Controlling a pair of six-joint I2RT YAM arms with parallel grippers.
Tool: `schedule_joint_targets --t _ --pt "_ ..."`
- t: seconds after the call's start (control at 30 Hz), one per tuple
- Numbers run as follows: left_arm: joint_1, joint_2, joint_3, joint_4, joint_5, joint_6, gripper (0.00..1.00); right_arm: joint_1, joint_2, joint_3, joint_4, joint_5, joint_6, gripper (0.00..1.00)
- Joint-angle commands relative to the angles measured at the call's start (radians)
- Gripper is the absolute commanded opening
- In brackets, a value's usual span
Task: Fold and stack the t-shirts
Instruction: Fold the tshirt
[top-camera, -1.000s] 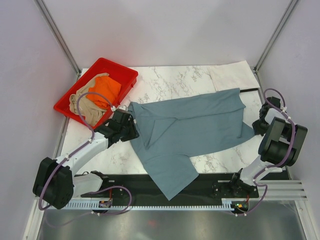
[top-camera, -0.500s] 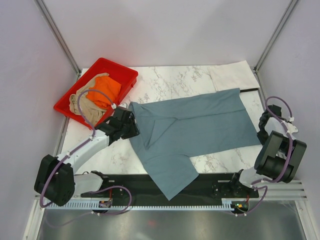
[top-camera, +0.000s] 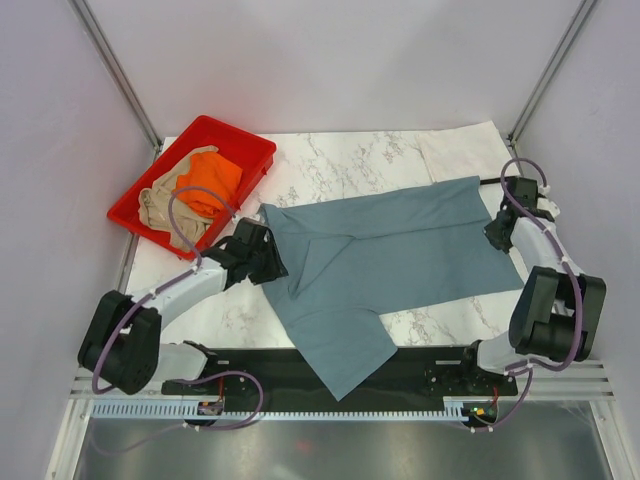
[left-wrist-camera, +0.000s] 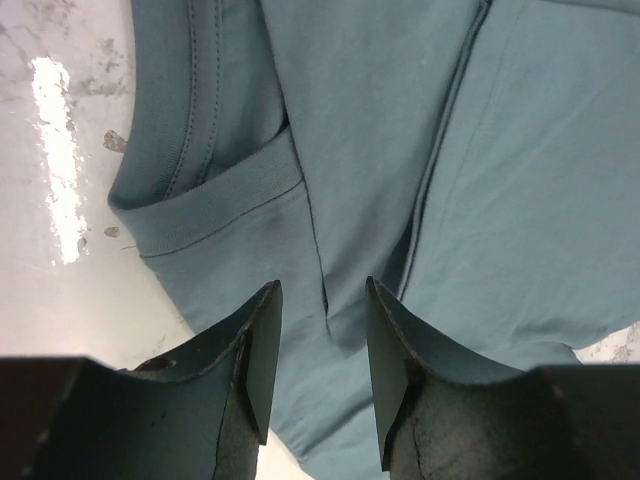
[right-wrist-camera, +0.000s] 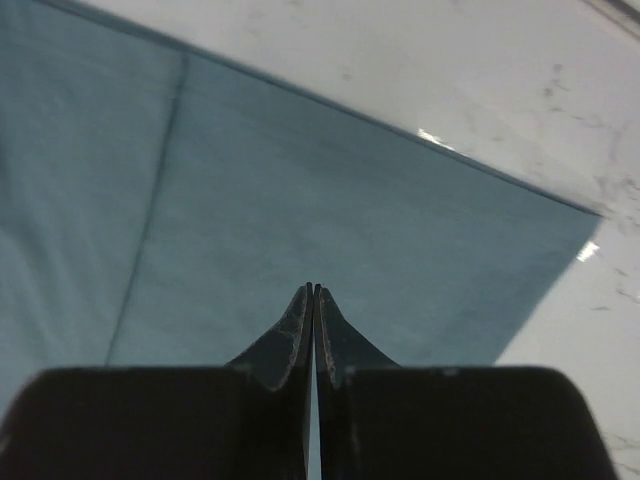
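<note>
Nearest the arm bases, one sleeve (top-camera: 345, 355) of the blue shirt (top-camera: 400, 245) reaches past the table (top-camera: 350, 160) edge and lies over the black rail (top-camera: 430, 365). From that sleeve the blue shirt spreads flat across the marble, with its collar at its left end and its hem at its right end; a long crease runs through its left half where cloth is doubled over

At the shirt's collar end sits the left gripper (top-camera: 268, 262). Its wrist view shows the gripper (left-wrist-camera: 320, 300) with fingers (left-wrist-camera: 262, 350) spread and nothing between them but the cloth underneath. Just past the tips lie the ribbed collar (left-wrist-camera: 165, 100) and a stitched band. Whether the tips touch the cloth I cannot tell

At the shirt's hem end, close to its far right corner, is the right gripper (top-camera: 497, 233). In its wrist view the gripper (right-wrist-camera: 315, 290) has its fingers pressed together, only a hairline slit showing, and no cloth is pinched. The shirt (right-wrist-camera: 250, 200) lies smooth beneath, its straight edge and one corner set against the marble

Beyond the shirt's collar end and further left stands the red tray (top-camera: 240, 133), turned at a slant to the shirt. It holds the orange shirt (top-camera: 212, 178) and the tan shirt (top-camera: 165, 210), both bunched and touching, the orange one farther back

Beyond the shirt's hem end, at the far right, lies a pale flat sheet (top-camera: 465, 150); whether it is a shirt I cannot tell
</note>
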Motion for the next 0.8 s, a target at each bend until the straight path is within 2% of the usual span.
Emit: schedule_joint_targets --t 0.0,0.13,0.37,0.53,0.67,0.77 --pt "-0.001 0.078 0.011 0.055 0.033 -0.056 0.47 0.016 0.062 0.037 0.070 -0.061 -0.017 0.06" --pt "-0.009 0.167 0.000 0.057 0.031 -0.089 0.43 0.016 0.165 0.016 0.078 -0.023 -0.023 0.05" --pt "-0.015 0.246 -0.025 0.048 -0.058 -0.058 0.40 -0.036 0.199 -0.091 0.080 0.048 0.016 0.03" --pt "-0.030 0.224 -0.022 0.028 -0.093 -0.030 0.37 -0.128 0.147 -0.162 0.040 0.117 0.035 0.03" --pt "-0.041 0.201 0.011 0.028 -0.093 -0.030 0.37 -0.136 0.061 -0.228 0.018 0.177 0.073 0.02" --pt "-0.041 0.168 0.015 0.028 -0.093 -0.030 0.37 -0.136 -0.005 -0.247 -0.017 0.165 0.101 0.03"
